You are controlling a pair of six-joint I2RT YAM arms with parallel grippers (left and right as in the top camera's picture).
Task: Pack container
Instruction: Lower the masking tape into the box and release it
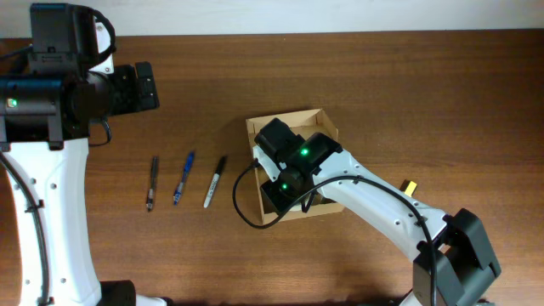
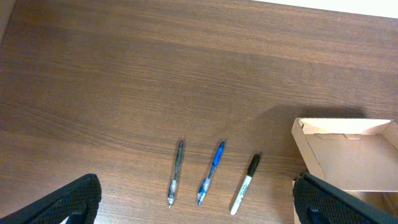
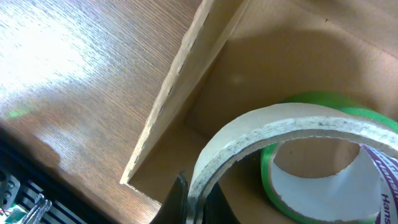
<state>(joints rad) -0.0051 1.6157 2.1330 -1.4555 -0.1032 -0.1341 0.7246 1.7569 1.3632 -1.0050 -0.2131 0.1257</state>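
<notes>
The overhead camera is looking straight down on the whole surface (image 1: pixel 382 76). The left wrist camera is looking down from high up, sharing the pens (image 1: pixel 184 177) and container (image 1: pixel 289 117) corner with it. The right wrist camera is peering closely inside that container.

Tape roll (image 3: pixel 280 124) inside container (image 3: pixel 267 56)

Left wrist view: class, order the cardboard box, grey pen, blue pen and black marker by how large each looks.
1. cardboard box: largest, even though the frame edge crops it.
2. grey pen, blue pen and black marker: near-equal length, too alike to rank.
</notes>
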